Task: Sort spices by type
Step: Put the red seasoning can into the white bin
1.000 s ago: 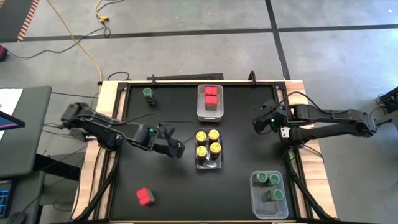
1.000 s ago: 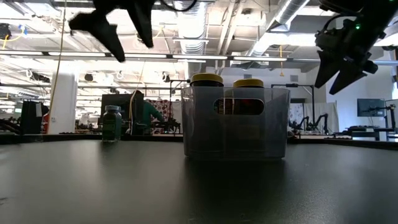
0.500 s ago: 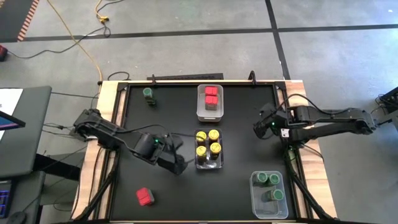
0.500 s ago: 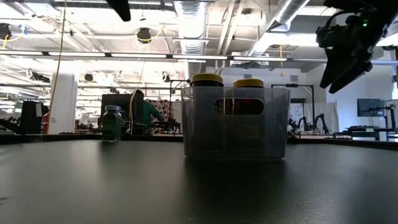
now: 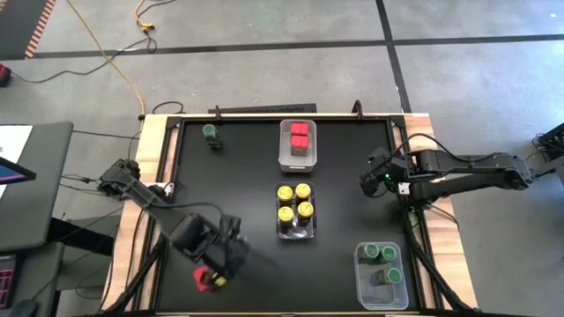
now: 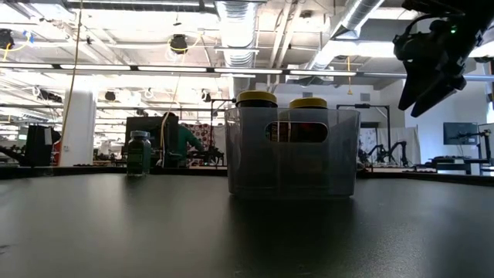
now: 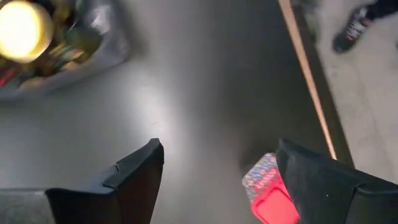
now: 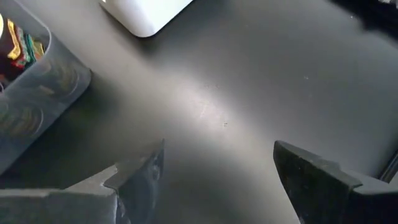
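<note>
Red spice point(image 5: 204, 279) | left gripper point(image 5: 222, 264) now above it, jaws apart | right gripper point(image 5: 370, 180) unmoved, jaws apart

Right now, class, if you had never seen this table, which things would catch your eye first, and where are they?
The clear plastic bin of four round yellow-lidded jars sits mid-table, with a white bin of red square-topped containers behind it near the far edge. At the near left, the left gripper hangs open over a lone red square-topped container. A lone green-lidded jar stands at the far left corner.
</note>
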